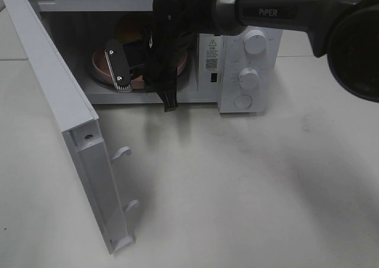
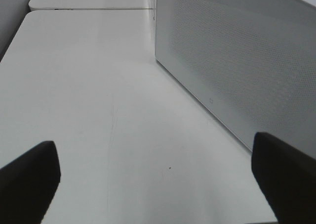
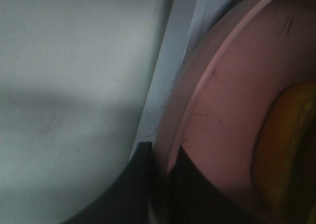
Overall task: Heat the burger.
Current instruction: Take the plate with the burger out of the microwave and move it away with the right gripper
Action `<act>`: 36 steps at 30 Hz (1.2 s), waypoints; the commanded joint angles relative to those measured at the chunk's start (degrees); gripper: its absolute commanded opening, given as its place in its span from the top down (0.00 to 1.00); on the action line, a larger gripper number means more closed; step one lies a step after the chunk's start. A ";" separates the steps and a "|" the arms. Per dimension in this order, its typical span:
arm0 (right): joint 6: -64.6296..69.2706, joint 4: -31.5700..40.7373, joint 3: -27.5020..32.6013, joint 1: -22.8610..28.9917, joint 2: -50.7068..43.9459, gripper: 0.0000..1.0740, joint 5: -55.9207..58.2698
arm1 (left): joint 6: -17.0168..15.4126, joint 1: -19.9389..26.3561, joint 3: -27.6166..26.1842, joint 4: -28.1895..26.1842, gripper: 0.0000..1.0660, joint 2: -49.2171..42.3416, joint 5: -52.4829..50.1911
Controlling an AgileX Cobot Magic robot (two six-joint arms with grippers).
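Presently, the right end effector (image 3: pixel 160 157) is pinching the pink plate (image 3: pixel 217 120) at its rim inside the microwave (image 1: pixel 249 73), the burger (image 3: pixel 289 145) sitting just beyond, while the left end effector (image 2: pixel 158 179) is idling wide, outside.

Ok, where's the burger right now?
In the high view the burger sits on the pink plate inside the open microwave, upper left, mostly hidden behind the right tool, which pinches the plate's rim.

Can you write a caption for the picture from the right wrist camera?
Right gripper pinching the pink plate's rim, with the burger sitting on it.
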 commanded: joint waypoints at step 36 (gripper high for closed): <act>-24.58 8.59 37.18 -0.40 -26.87 1.00 -18.16 | -0.46 0.06 0.34 -0.46 0.08 -1.26 -0.46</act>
